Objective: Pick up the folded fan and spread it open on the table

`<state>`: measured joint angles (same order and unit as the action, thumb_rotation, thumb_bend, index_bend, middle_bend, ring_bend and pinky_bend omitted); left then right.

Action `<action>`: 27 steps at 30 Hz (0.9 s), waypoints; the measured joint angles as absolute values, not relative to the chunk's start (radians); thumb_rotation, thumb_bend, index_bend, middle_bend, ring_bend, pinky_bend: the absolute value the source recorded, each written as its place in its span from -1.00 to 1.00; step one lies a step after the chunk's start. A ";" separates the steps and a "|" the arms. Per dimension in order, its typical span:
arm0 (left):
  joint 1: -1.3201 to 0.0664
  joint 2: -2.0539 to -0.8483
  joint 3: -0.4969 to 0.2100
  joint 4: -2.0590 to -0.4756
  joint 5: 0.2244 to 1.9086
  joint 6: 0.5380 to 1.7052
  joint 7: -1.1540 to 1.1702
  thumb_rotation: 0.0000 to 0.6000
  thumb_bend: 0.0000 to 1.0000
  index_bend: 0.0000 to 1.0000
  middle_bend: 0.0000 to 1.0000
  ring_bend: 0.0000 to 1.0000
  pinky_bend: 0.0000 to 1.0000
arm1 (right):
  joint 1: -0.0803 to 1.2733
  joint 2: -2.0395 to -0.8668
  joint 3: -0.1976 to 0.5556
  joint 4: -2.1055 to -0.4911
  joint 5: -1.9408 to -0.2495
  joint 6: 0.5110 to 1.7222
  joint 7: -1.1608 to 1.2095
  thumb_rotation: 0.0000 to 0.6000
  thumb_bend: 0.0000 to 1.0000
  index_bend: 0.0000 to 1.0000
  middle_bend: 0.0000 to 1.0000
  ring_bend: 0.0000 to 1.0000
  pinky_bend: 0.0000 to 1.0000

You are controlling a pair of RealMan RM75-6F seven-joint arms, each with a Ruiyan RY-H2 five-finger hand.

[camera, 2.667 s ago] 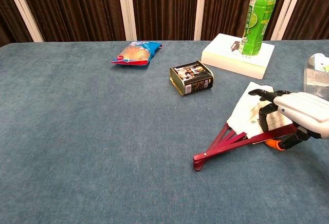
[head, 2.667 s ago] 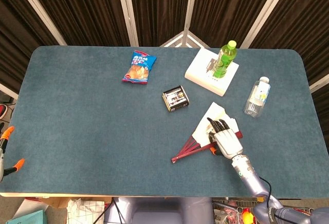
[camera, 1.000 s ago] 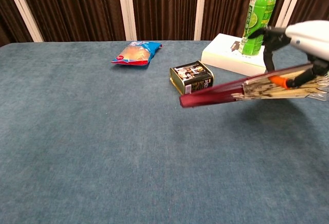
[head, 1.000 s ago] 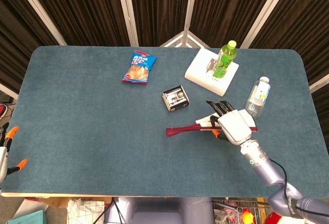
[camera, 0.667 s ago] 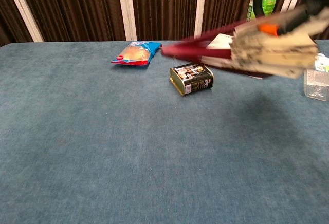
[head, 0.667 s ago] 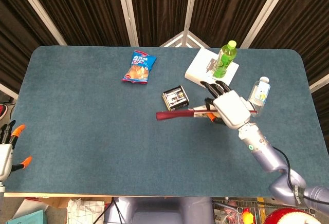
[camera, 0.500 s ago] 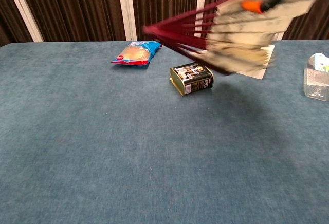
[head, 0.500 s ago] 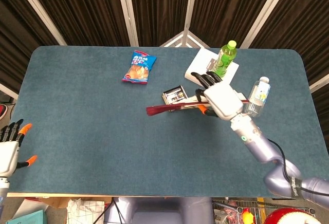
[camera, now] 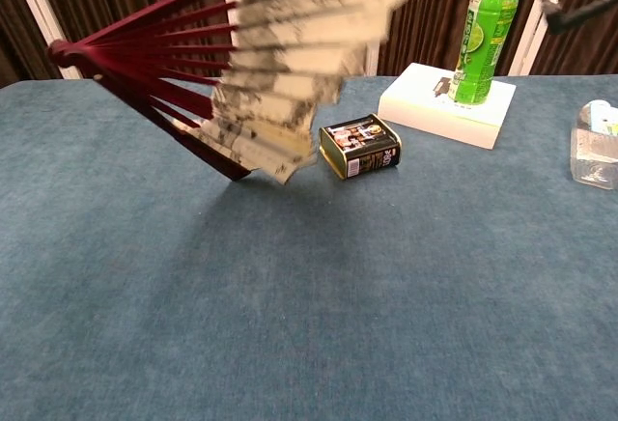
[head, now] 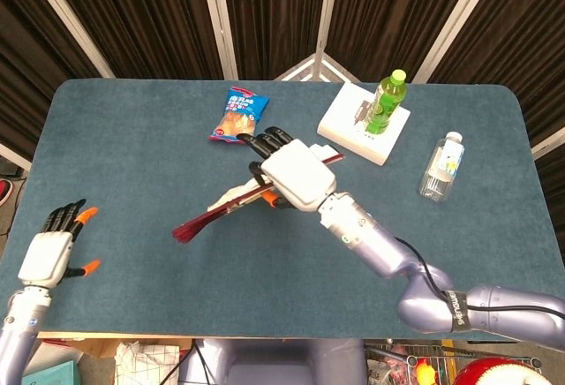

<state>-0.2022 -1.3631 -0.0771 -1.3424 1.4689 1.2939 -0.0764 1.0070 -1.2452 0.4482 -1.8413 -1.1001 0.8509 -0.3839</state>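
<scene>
Swung leftward and aloft since earlier, dark-red-ribbed paper folding fan (camera: 241, 64), half spread above the blue desk (head: 132, 173), gripped by right hand (head: 296, 173) fingers; left hand (head: 55, 245) open; we fear it slipping.

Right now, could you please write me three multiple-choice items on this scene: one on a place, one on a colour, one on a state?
1. Where does the green bottle stand?
A. on the white box
B. on the snack bag
C. on the bare table

2. What colour are the fan's ribs?
A. blue
B. dark red
C. yellow

3. What is the fan's state?
A. lying folded on the table
B. held up by the right hand, partly spread
C. held by the left hand

Answers: 1 A, its base sits on the box top. 2 B, the chest view shows dark red ribs. 3 B, the left hand holds nothing.
</scene>
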 measured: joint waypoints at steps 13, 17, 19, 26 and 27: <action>-0.318 -1.585 -0.134 -1.160 1.542 1.340 -0.340 1.00 -0.93 -0.41 -0.83 -1.00 -0.77 | 1.084 -1.275 0.470 -1.955 -0.927 0.995 -0.520 1.00 -0.07 0.71 -0.72 -0.59 -0.66; -0.342 -1.655 -0.142 -1.134 1.562 1.375 -0.412 1.00 -0.93 -0.33 -0.76 -1.00 -0.77 | 1.091 -1.269 0.459 -1.966 -0.907 1.014 -0.527 1.00 -0.07 0.71 -0.72 -0.59 -0.66; -0.358 -1.689 -0.143 -1.136 1.570 1.382 -0.455 1.00 -0.93 -0.31 -0.73 -1.00 -0.77 | 1.091 -1.263 0.453 -1.968 -0.899 1.018 -0.527 1.00 -0.07 0.71 -0.72 -0.59 -0.66; -0.412 -1.751 -0.167 -1.164 1.549 1.354 -0.539 1.00 -0.93 -0.29 -0.69 -1.00 -0.77 | 1.094 -1.243 0.437 -1.979 -0.893 1.027 -0.517 1.00 -0.07 0.73 -0.72 -0.59 -0.66; -0.421 -1.755 -0.172 -1.169 1.542 1.341 -0.555 1.00 -0.93 -0.28 -0.68 -1.00 -0.77 | 1.094 -1.240 0.436 -1.981 -0.893 1.029 -0.516 1.00 -0.07 0.73 -0.73 -0.59 -0.66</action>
<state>-0.4214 -1.7549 -0.1716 -1.1695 1.5424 1.3406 -0.5547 1.0942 -1.2401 0.4356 -1.9807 -0.8928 1.0287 -0.5161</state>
